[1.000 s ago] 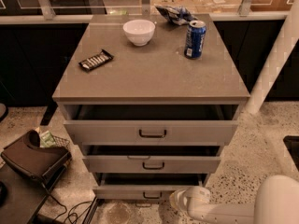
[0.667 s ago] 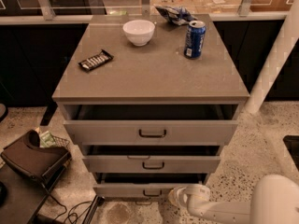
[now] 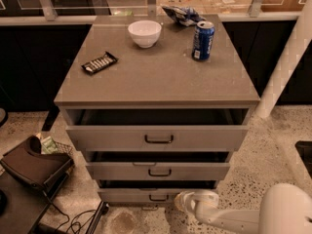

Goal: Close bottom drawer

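Observation:
The bottom drawer (image 3: 131, 195) is the lowest and narrowest of three grey fronts, with a small dark bar handle (image 3: 157, 198). It stands slightly open, with a dark gap above it. My gripper (image 3: 181, 201) is at the end of the white arm (image 3: 229, 217) that comes in from the lower right. It sits against the right part of the bottom drawer's front, just right of the handle. The middle drawer (image 3: 157, 170) and top drawer (image 3: 157, 138) are also pulled out a little.
On the cabinet top (image 3: 156, 77) are a white bowl (image 3: 144, 32), a blue can (image 3: 203, 40), a dark snack bar (image 3: 99, 62) and a crumpled bag (image 3: 183, 14). A dark bag (image 3: 34, 165) and cables lie on the floor at left. A white post (image 3: 285, 65) stands at right.
The gripper has moved slightly left toward the bottom drawer's front. The bottom drawer has been pushed in slightly; the other drawers look unchanged.

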Robot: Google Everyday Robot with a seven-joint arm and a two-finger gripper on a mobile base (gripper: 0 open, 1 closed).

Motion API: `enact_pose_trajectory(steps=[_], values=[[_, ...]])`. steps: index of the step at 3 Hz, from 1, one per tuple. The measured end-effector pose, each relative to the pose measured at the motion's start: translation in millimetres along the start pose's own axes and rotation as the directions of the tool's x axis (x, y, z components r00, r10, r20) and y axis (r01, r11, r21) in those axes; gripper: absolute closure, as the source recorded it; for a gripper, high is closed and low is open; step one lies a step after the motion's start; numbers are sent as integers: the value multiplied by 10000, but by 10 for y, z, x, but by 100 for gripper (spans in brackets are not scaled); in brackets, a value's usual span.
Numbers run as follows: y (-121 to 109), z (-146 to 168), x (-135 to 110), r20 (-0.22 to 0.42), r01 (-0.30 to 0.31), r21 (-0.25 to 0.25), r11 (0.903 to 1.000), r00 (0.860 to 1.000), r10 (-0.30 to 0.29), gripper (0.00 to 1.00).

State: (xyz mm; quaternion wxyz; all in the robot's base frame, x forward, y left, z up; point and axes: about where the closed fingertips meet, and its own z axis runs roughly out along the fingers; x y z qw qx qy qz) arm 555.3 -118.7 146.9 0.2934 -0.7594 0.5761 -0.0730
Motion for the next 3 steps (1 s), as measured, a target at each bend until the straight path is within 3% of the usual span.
enact_pose_trajectory(steps=[2, 3], values=[[-83, 30, 16, 125, -33, 486, 9988, 9999, 27, 100], [-79, 29, 14, 126, -32, 485, 9988, 9999, 26, 100]])
